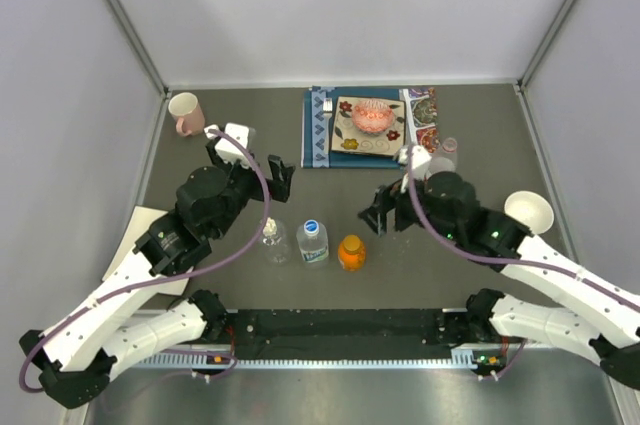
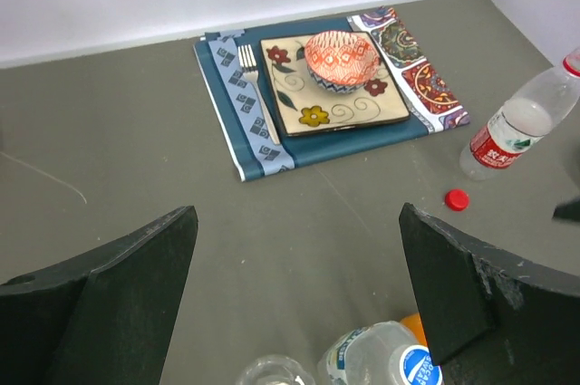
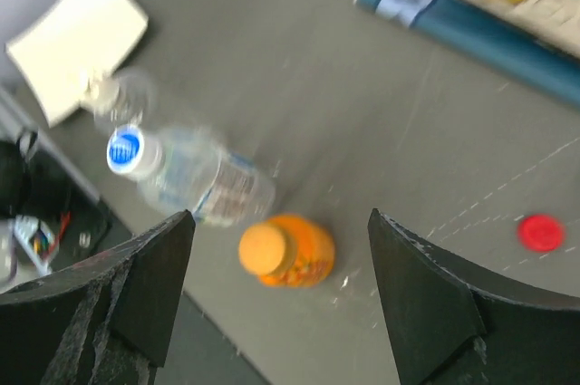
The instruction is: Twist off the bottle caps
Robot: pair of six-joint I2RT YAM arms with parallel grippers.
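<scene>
As the red plastic cap (image 3: 541, 232) lies off, the spread right gripper (image 3: 281, 215) should close on the round orange cap (image 3: 264, 249). Left gripper (image 2: 297, 210) gapes empty

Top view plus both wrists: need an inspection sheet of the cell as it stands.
Surface: grey table, faint scratches, nothing spilled seen.
Job's things: plain clear bottle, blue-label bottle and orange bottle stand in a row. The blue cap and orange cap are on. The red-label bottle stands apart, with the red cap loose on the table.
Clutter: pink mug; placemat with plate, bowl and fork; white bowl; white sheet.
Grippers: left gripper open, empty; right gripper open, empty.
Cables: purple cables, one along each arm.
Surroundings: white walls.
</scene>
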